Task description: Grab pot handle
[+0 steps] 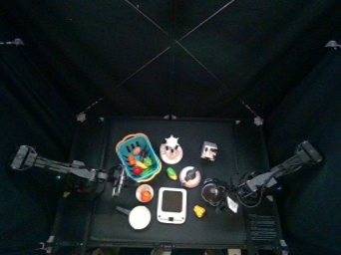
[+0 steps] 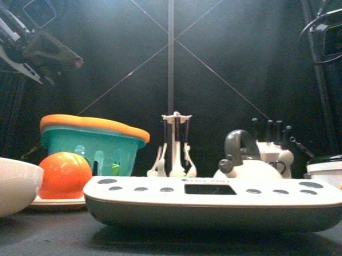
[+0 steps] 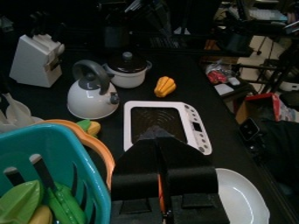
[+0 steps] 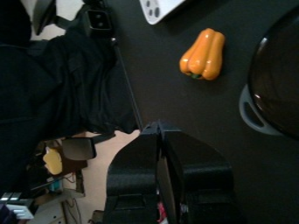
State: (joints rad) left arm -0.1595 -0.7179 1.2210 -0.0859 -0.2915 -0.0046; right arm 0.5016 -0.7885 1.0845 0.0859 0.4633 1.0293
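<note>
Right claw [image 4: 162, 140] is seen clenched and empty, with the pot [image 4: 275, 77] just ahead and apart. No pot handle is gripped yet; the approach and grasp are left.

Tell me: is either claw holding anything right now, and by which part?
Nothing is held. The right claw is shut on air beside the pot, not on its handle; the left claw is shut and empty too.
</note>
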